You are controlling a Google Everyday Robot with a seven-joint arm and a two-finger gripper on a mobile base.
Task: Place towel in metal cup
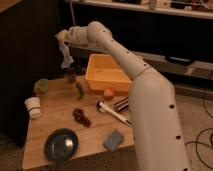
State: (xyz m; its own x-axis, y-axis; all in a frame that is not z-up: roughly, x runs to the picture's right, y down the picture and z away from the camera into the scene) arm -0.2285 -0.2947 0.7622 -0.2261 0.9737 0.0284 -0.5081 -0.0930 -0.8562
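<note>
My gripper (pixel 63 36) is at the back left, above the table, shut on a pale towel (pixel 65 54) that hangs down from it. The towel's lower end hangs just above a small dark metal cup (pixel 71 76) standing at the back of the wooden table (pixel 95 132). The towel's end is close to the cup's rim, and I cannot tell whether it touches. My arm reaches in from the right, over the yellow bin.
A yellow bin (pixel 107 74) stands right of the cup. A green cup (pixel 41 86) and a white cup (pixel 33 106) stand at the left. On the table are a green vegetable (pixel 80 90), grapes (pixel 81 116), a white brush (pixel 113 111), a metal bowl (pixel 61 145) and a blue sponge (pixel 114 140).
</note>
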